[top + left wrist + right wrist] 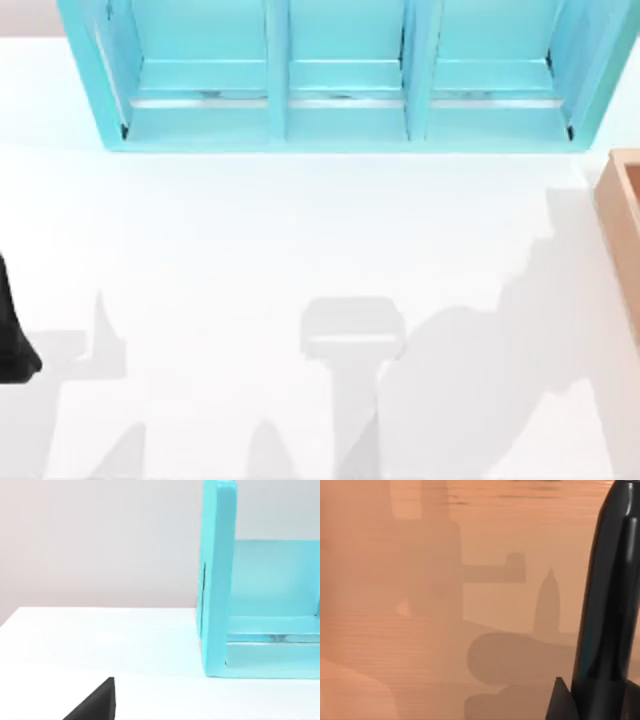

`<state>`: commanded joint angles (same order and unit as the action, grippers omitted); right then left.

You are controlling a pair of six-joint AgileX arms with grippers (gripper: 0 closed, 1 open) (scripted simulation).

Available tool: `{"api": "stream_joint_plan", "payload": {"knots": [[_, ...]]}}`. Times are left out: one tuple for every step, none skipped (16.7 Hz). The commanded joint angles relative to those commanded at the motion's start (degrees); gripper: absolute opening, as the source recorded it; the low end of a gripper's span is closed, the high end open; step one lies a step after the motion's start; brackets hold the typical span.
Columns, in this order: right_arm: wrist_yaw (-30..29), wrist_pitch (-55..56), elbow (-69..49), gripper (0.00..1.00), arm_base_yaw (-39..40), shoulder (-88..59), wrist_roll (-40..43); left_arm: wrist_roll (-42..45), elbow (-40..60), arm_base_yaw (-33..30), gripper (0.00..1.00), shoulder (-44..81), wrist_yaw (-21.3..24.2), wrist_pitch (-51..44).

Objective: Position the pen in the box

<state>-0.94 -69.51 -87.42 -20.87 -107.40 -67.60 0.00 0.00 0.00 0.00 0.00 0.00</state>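
Black left arm [12, 340] sits at the table's [300, 250] left edge, fingers unreadable. Glossy cyan shelf [345, 75] spans the back. Tan wood-grain box [622, 215] lies at right; over its floor the right gripper [560, 700] pinches the smooth black pen [610, 605].

Glossy black plastic on the pen [607, 605], streaked with highlights; matt tan wood with fine grain across the box [445, 605]; smooth painted cyan shelf unit [340, 80]; plain white table [250, 250].
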Motion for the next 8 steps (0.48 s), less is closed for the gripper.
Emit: {"api": "stream_joint_plan", "payload": {"knots": [[0.0, 1.7, 1.6, 0.00, 1.4, 0.1, -0.8, 0.0, 0.0, 0.0, 1.00, 0.0, 0.0, 0.0], [0.1, 3.4, 3.2, 0.00, 2.2, 0.1, -1.4, 0.0, 0.0, 0.0, 1.00, 0.0, 0.0, 0.0], [0.1, 5.0, 4.8, 0.00, 2.4, 0.1, -1.6, 0.0, 0.0, 0.0, 1.00, 0.0, 0.0, 0.0], [0.2, 6.3, 6.4, 0.00, 2.1, 0.1, -1.5, 0.0, 0.0, 0.0, 1.00, 0.0, 0.0, 0.0], [0.3, 7.3, 7.8, 0.00, 1.2, 0.3, -1.2, 0.0, 0.0, 0.0, 1.00, 0.0, 0.0, 0.0], [0.4, 8.1, 9.0, 0.00, -0.2, 0.5, -0.7, 0.0, 0.0, 0.0, 1.00, 0.0, 0.0, 0.0], [0.5, 8.7, 9.9, 0.00, -1.5, 0.7, -0.1, 0.0, 0.0, 0.0, 1.00, 0.0, 0.0, 0.0], [0.6, 9.1, 10.3, 0.00, -2.3, 0.8, 0.2, 0.0, 0.0, 0.0, 1.00, 0.0, 0.0, 0.0]]}}
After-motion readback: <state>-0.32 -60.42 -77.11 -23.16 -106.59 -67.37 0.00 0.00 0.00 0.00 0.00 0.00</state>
